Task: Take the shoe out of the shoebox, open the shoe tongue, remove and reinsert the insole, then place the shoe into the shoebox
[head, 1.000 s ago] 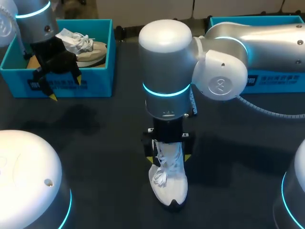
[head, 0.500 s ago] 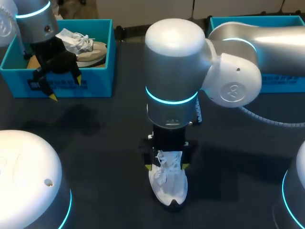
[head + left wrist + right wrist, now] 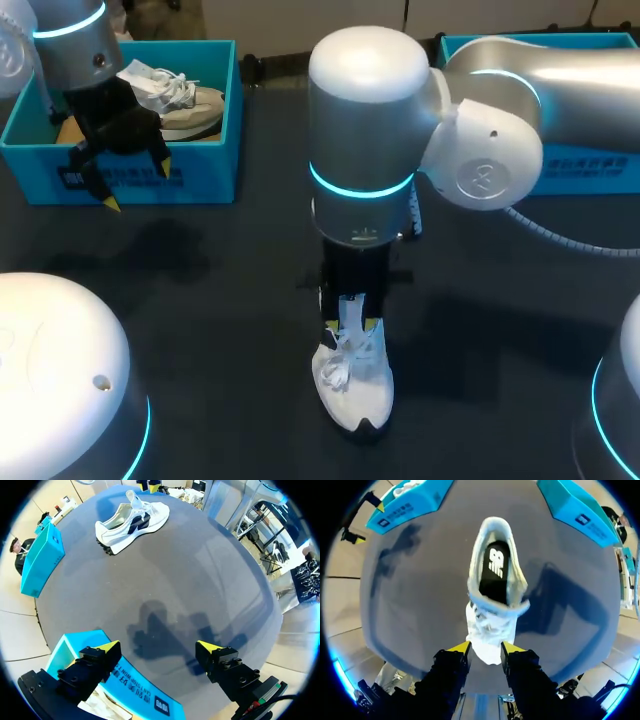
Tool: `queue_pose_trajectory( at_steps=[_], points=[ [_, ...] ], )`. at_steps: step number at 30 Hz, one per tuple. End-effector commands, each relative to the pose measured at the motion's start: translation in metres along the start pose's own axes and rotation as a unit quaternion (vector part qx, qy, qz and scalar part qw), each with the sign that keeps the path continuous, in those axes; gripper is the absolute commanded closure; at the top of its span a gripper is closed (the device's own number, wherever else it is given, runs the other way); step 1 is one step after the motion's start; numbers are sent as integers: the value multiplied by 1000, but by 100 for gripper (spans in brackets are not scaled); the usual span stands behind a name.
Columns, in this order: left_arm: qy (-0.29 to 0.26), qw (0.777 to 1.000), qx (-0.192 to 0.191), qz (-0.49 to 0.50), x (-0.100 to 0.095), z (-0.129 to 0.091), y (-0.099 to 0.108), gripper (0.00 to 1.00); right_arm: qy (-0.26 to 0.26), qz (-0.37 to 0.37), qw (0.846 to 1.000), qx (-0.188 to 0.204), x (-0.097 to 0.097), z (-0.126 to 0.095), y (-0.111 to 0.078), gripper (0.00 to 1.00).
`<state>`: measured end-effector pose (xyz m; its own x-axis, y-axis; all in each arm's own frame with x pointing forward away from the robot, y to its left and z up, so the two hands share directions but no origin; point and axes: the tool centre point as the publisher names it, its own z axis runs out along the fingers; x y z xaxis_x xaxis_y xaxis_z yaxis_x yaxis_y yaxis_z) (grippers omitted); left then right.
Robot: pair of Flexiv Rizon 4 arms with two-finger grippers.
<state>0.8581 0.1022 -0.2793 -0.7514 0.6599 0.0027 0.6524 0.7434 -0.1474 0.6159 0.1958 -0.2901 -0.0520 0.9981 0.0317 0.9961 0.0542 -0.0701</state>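
The right claw (image 3: 351,325) has drawn its yellow fingers together over the last second. They stood spread on either side of the shoe (image 3: 355,395); now they pinch a white strip standing up from its lacing, most likely the tongue (image 3: 352,312). The wrist above it has also shifted a little toward the right of the frame. This suggests the tongue-opening step is under way, and a lift should widen the mouth for the insole.

The shoe stands on the dark table (image 3: 200,300) in the lower middle of the frame, out of any box, with its toe toward the bottom edge. Its upper looks soft and white, with loose, floppy laces and a dark cap at the toe. In the right wrist view, the black insole (image 3: 494,567) lies flat inside the padded collar, ahead of the claw.

In the upper left, the left claw (image 3: 137,185) has not moved. It hangs spread and empty before the front wall of a stiff, straight-sided turquoise box (image 3: 215,150), which holds a second shoe (image 3: 185,100). Another turquoise box (image 3: 590,175) sits at the upper right.
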Motion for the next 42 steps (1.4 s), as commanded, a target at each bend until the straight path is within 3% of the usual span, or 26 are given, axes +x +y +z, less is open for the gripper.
queue_pose_trajectory(
  at_steps=[1,12,14,22,36,42],
  points=[
    [1,1000,-1,0,0,0,0,0,6,-4,1000,7,-2,13,18,64],
    [1,1000,-1,0,0,0,0,0,8,-2,1000,17,-13,39,54,69],
    [1,1000,-1,0,0,0,0,0,9,-2,1000,16,-13,41,55,69],
    [1,1000,-1,0,0,0,0,0,-14,-7,1000,-24,-5,12,37,69],
    [1,1000,-1,0,0,0,0,0,-3,-42,999,-24,-16,42,69,69],
    [1,1000,-1,0,0,0,0,0,-13,-79,995,-53,-14,6,58,68]
  ],
)
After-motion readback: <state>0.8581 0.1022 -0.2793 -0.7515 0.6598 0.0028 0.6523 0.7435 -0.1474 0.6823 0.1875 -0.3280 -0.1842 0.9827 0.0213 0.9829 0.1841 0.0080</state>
